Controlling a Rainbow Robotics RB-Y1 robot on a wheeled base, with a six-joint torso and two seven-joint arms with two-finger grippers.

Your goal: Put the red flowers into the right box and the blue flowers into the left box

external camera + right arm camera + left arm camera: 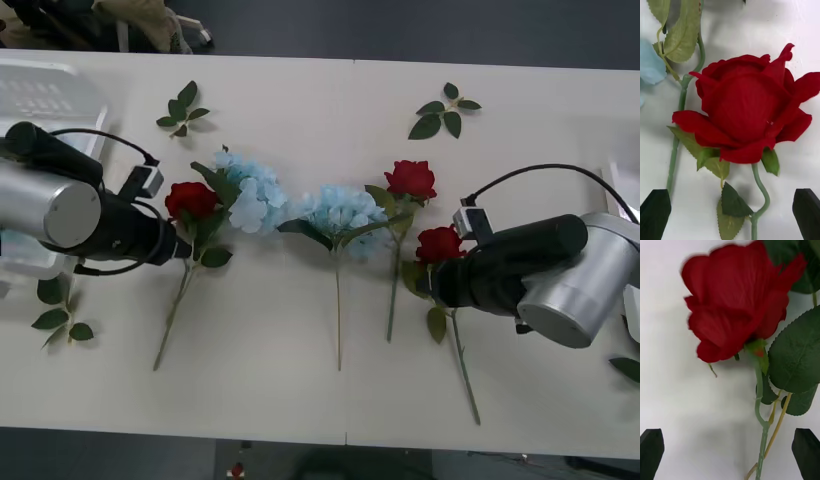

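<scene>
Now both grippers hang open: left gripper (pixel 730 455) over one red rose's (pixel 191 199) stem, right gripper (pixel 730 213) over another red rose (pixel 438 243). I'd pinch low on each stem, below the bloom.

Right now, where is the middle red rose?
In the front view, the middle red rose lies right of centre on the table, between a blue flower and the rose at the right gripper.

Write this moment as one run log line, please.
left end effector: open, at left rose | right end effector: open, at right rose | boxes: blue flower in left box
</scene>
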